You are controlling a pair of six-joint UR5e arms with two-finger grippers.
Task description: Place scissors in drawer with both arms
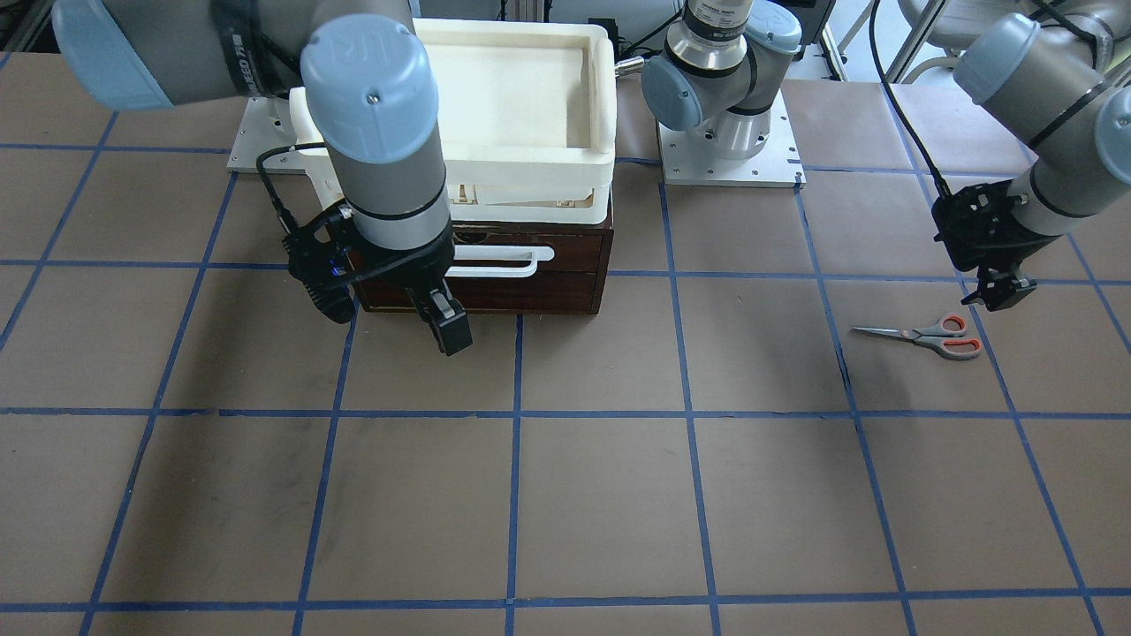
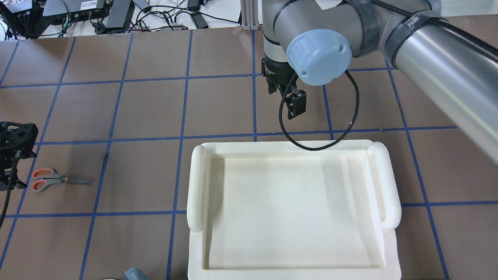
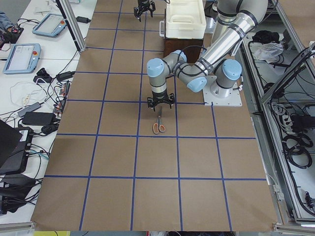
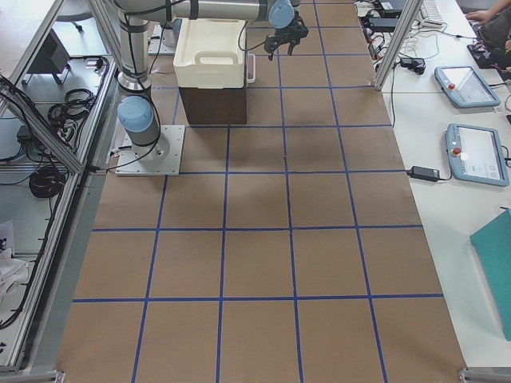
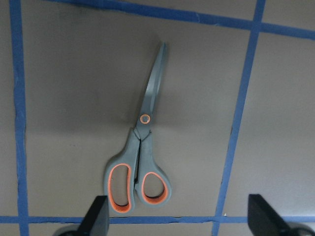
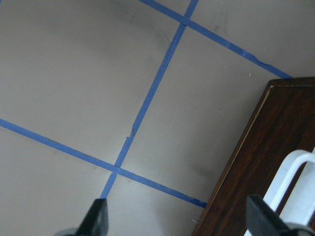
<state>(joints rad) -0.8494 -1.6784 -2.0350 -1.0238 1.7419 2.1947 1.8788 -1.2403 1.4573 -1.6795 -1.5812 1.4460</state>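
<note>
Top view: left end effector [image 5: 181,220], spread wide, hangs near the scissors [image 5: 140,162] lying by the picture's left edge; right end effector [image 6: 178,220], likewise spread, beside the closed drawer [image 6: 256,147].

Very little can be read from where I stand. The big blue cap [image 1: 369,84] on the right arm [image 1: 393,185] carries a faint raised mark. It looks like UR, though the relief is shallow. A black strap [image 1: 240,49] round the same arm has white lettering, too blurred to make out. The collar [image 1: 717,11] at the top of the left arm [image 1: 720,88] shows a band of small marks that may be print, but I cannot read them. On the bench beyond the table a dark box [image 2: 74,6] bears a white label [image 2: 88,4] whose print is too small to tell. The tablets [image 4: 461,84] on the side bench show pale screens, with nothing legible on them.
</note>
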